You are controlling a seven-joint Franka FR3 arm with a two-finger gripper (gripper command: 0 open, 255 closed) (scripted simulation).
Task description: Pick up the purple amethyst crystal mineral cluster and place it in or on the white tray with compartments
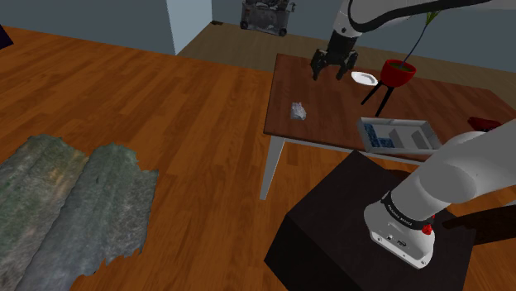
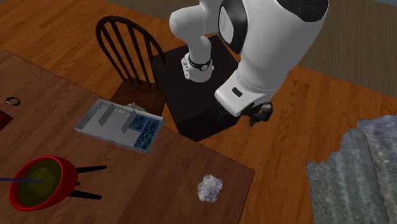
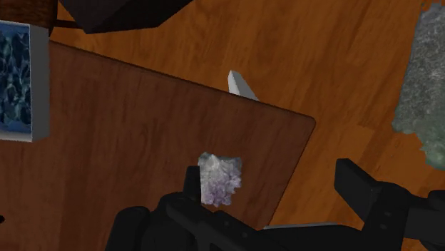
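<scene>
pincer (image 1: 332, 76): all black, and its two fingers stood wide apart, hanging above the far part of the surface (image 1: 327, 95) beside a small white dish (image 1: 364, 78).
crystal (image 1: 299, 110): a lumpy, jagged cluster, pale grey with a faint lilac tinge. It lay on the bare wood near the surface's edge, well apart from the tray. In the wrist view it sat just inside one finger, untouched.
tray (image 1: 395, 121): shallow, rectangular, white-walled, split by thin dividers, with a mottled blue pattern in one end. It sat at the edge nearest the stand (image 1: 347, 223).
surface: reddish-brown wood grain, one rounded corner, pale legs.
bowl (image 1: 397, 72): glossy red and round, up on thin black legs.
floor (image 1: 165, 107): orange planks, with a ragged grey-green rug (image 1: 74, 198) on them.
chair (image 2: 127, 44): dark, spindle-backed, close by the tray.
hard to make out: a small ring (image 2: 13, 100) on the surface, too tiny to identify. The white arm (image 2: 267, 38) blocked much of the second exterior view.
</scene>
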